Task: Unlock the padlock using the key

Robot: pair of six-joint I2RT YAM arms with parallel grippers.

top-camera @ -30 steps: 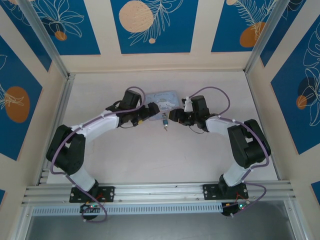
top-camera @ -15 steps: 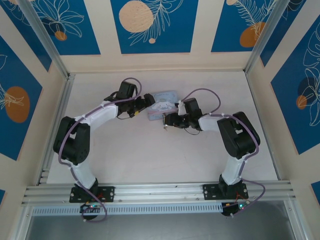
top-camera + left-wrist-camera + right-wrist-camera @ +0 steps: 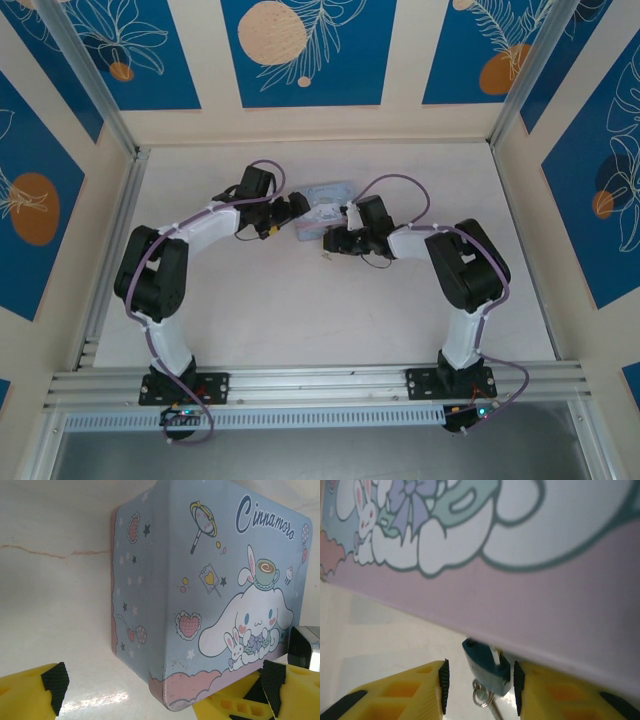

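Note:
The teal padlock [image 3: 487, 666] sits on the table right against the lower edge of the pale blue cartoon tin [image 3: 530, 555]. A small ring and the thin key [image 3: 494, 711] trail from its near end. My right gripper [image 3: 477, 685] is open, with one yellow finger on each side of the padlock; the right pad is almost touching it. In the top view the right gripper [image 3: 329, 243] is at the tin's front edge. My left gripper [image 3: 165, 682] is open wide around the tin's [image 3: 200, 580] near corner, and in the top view it [image 3: 297, 209] is at the tin's [image 3: 330, 198] left end.
The pale tabletop [image 3: 300, 310] is ringed by cream walls with blue panels. An aluminium rail [image 3: 320, 382] runs along the near edge by the arm bases. A grey part of the other arm [image 3: 306, 646] pokes in past the tin's right side.
Both grippers have closed in on the tin. The right one slid left to its front edge over the padlock, and the left one swung up to the tin's left end.

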